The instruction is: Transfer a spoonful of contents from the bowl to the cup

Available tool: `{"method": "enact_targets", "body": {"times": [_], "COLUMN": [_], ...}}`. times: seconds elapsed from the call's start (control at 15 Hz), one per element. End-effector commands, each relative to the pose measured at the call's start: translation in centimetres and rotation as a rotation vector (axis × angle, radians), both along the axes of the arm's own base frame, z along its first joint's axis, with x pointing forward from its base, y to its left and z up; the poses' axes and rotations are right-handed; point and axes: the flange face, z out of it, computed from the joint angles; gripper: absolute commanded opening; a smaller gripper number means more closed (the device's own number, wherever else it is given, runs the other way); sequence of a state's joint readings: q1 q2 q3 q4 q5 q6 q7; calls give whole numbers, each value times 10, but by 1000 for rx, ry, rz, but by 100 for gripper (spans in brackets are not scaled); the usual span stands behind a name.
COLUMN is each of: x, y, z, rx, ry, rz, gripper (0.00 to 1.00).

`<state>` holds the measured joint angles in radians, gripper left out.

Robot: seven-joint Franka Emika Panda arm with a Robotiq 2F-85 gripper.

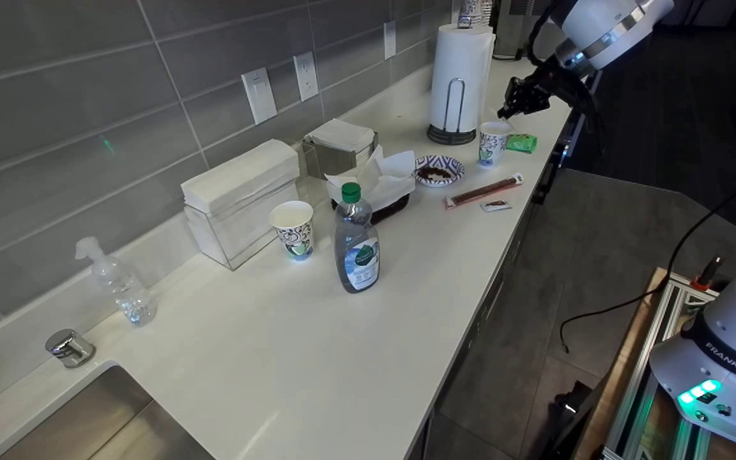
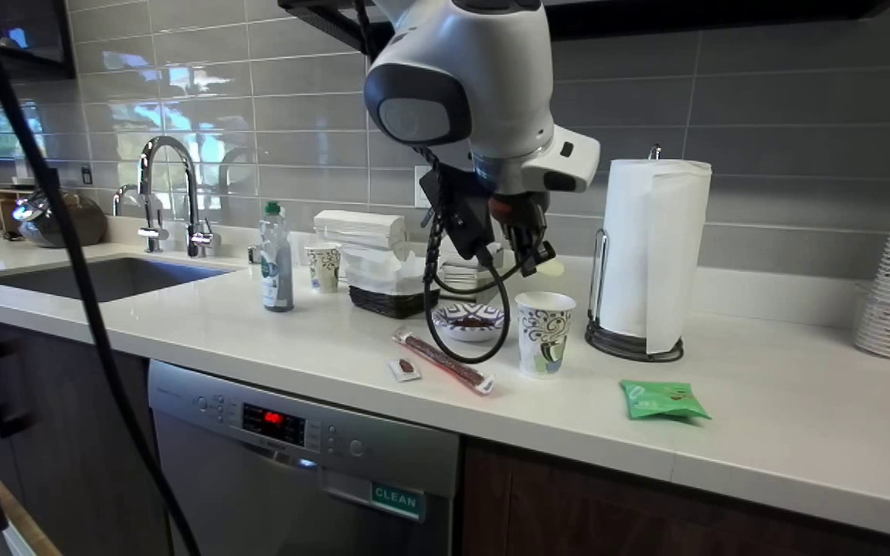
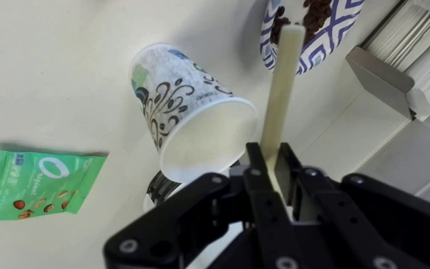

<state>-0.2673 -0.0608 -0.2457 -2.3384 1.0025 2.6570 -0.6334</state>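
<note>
My gripper is shut on a pale spoon, which juts out past the fingertips. In an exterior view a pale rounded part of the spoon shows beside the gripper, above the cup. The cup, paper with a brown swirl print, stands upright just below the gripper in both exterior views. Its pale inner wall shows in the wrist view; the bottom cannot be made out. The bowl, white with a blue-purple pattern, sits beside the cup and holds small dark brown pieces.
A paper towel roll on a black wire stand is close behind the cup. A green snack bag, a wrapped meat stick and a small packet lie around. Napkin holders, a second paper cup and a soap bottle stand farther along.
</note>
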Motion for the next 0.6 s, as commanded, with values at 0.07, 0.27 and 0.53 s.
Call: {"method": "enact_targets", "body": {"times": [0.07, 0.27, 0.53], "x": [15, 39, 65], "y": [39, 72, 113], "z": [8, 7, -1], "rx": [-128, -208, -290], "ry": [65, 128, 213], "rz": [45, 157, 287], "gripper": [4, 4, 4]}}
